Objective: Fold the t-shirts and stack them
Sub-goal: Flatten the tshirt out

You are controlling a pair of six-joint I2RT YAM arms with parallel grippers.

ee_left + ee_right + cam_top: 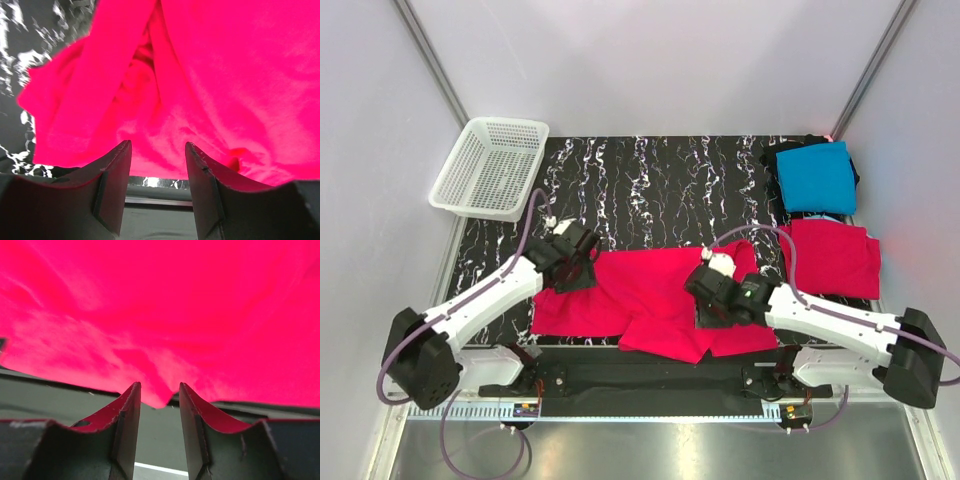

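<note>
The white mesh basket [510, 123] sits at the far left corner of the bench [660, 190], well apart from the work. The left pincer [157, 143] is above the left end of the spread red t-shirt [650, 300], which lies rumpled along the middle of the near edge. Its jaws stand partway apart with the cloth well below the tips, and they do not pinch it. The right pincer [159, 384] is the same story further right on the shirt: a gap between the jaws, with a point of hem below them.

My worry is that if either one takes only a lip of hem (or nothing at all), a lift would let that side slip and the fold would come out skewed. The shirt also seems to hang a little over the near edge, so a dropped side might slide off. A careless swing of the right arm could catch the folded red t-shirt [830, 260] by the right edge. Beyond that, the turquoise t-shirt [817, 175] lies on the black t-shirt [775, 160] at the far right corner.

From above you get the whole layout, but the arms hide the tips. The wrist views show the tips, the hem and a bunched fold, and nothing of the stack.
</note>
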